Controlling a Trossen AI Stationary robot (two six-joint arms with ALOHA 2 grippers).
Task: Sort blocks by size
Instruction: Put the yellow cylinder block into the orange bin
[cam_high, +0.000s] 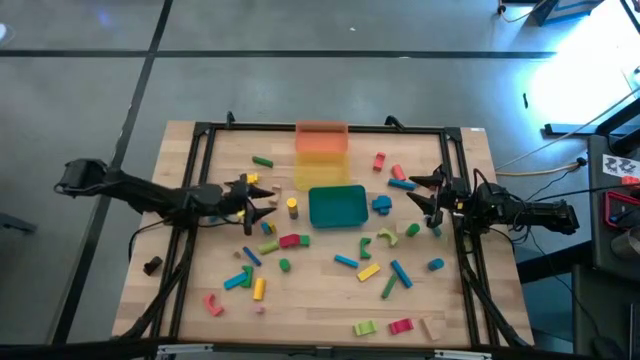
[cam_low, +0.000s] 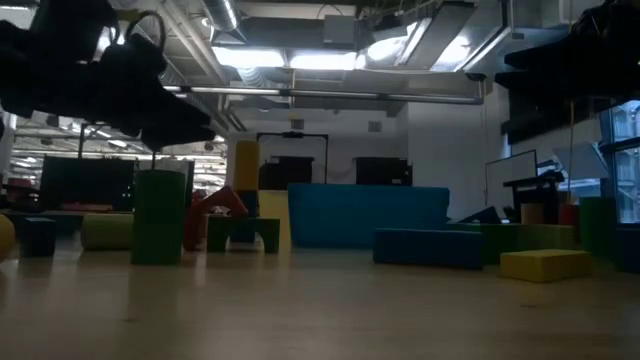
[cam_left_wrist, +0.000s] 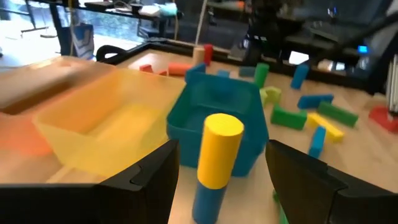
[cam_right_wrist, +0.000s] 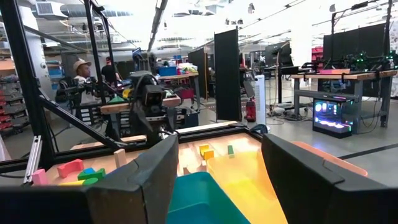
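Obstacles, centre: teal tray (cam_high: 337, 206), yellow tray (cam_high: 320, 175) and orange tray (cam_high: 321, 138) in a row. Upright yellow-on-blue cylinder stack (cam_left_wrist: 214, 165) stands directly before the open left hand (cam_high: 262, 201). Scattered blocks (cam_high: 372, 270) crowd the near tabletop (cam_high: 185, 300); that corner has free room.

Wooden table (cam_high: 330, 300) inside a black frame | teal tray (cam_high: 337, 207) at centre, yellow tray (cam_high: 320, 172) and orange tray (cam_high: 321, 139) lined up behind it | coloured blocks (cam_high: 345, 262) strewn all round
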